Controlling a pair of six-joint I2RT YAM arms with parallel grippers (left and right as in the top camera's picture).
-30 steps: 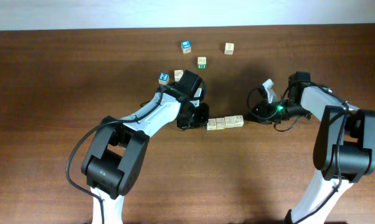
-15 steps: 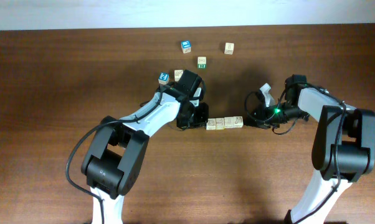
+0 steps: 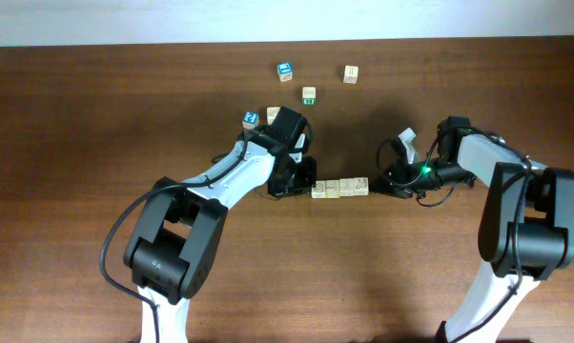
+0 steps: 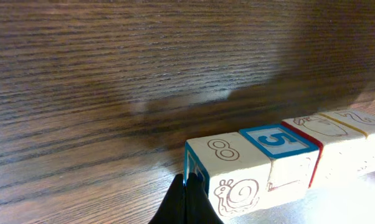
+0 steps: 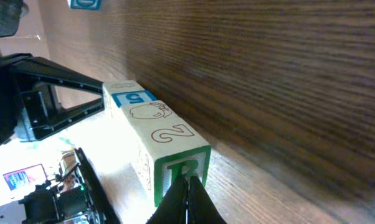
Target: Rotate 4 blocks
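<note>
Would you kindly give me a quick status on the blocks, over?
Left gripper shut at row's 8 end. Right gripper shut at green B end. Four blocks in line between. Nothing blocking.

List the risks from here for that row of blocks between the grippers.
1. The row of four blocks is touched only at its ends by the shut left gripper and right gripper; an uneven push may buckle it.
2. The left arm sits close to the blue-topped cube and may knock it.
</note>
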